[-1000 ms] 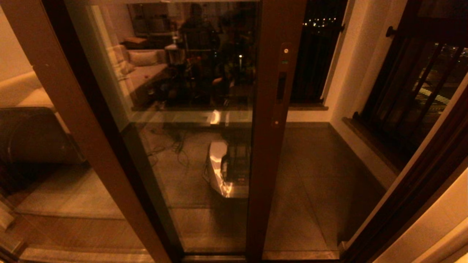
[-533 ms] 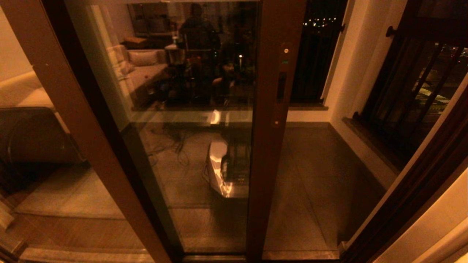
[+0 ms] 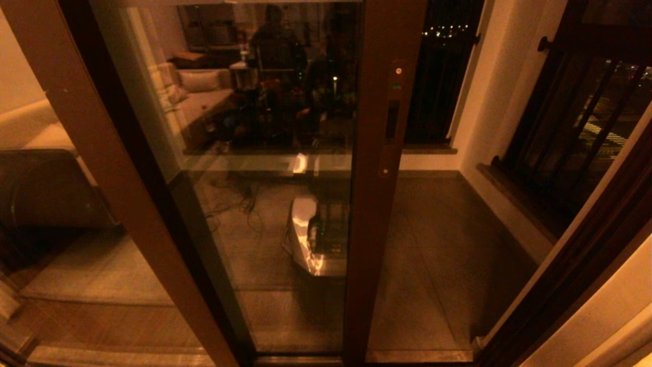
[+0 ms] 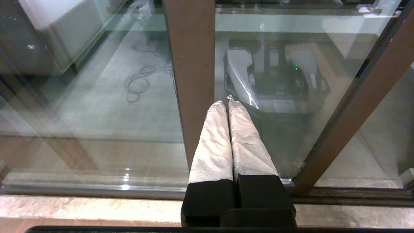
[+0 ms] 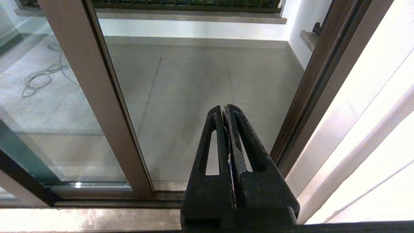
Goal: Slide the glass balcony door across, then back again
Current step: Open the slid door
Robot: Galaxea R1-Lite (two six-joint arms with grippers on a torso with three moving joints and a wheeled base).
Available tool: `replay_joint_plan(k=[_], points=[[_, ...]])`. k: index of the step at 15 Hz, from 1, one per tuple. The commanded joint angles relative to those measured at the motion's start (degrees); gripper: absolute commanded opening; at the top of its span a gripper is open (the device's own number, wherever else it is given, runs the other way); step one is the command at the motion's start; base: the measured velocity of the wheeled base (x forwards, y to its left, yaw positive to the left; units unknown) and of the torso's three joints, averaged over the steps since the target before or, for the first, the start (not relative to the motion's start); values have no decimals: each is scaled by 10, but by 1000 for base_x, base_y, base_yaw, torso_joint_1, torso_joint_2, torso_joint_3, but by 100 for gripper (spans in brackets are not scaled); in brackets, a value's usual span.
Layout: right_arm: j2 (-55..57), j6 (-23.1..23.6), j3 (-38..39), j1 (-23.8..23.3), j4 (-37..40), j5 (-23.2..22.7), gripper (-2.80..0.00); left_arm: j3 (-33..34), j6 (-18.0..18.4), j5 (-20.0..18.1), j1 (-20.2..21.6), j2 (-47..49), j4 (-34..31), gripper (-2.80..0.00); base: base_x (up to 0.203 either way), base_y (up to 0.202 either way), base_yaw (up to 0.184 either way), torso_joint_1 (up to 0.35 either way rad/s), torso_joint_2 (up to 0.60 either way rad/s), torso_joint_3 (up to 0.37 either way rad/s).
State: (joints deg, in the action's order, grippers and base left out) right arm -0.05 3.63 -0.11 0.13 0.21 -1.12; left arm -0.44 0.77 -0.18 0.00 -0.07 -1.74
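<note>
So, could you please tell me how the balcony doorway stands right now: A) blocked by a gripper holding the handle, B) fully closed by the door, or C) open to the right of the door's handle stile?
C: the glass balcony door ends at its handle stile, with bare balcony floor visible beyond it.

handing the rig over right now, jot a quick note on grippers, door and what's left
Left gripper: shut, empty, held low, pointing at the glass balcony door near the sill.
Right gripper: shut, empty, held low, pointing into the open gap over the balcony floor.
Door: part open; its stile with the small dark handle stands mid-doorway, the gap on its right up to the dark jamb.
Done: cannot tell which slide this is.
Left: neither gripper touches the door; reach the handle stile and finish the slides.
</note>
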Motion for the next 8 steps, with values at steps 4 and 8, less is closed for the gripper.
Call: replay_joint_plan(k=[4,8], points=[[0,1,0,0,1,0,-280,0,0,0,0,-2,0,-280,0,0,0,0,0,0],[0,1,0,0,1,0,-280,0,2,0,0,-1,0,-280,0,0,0,0,0,0]])
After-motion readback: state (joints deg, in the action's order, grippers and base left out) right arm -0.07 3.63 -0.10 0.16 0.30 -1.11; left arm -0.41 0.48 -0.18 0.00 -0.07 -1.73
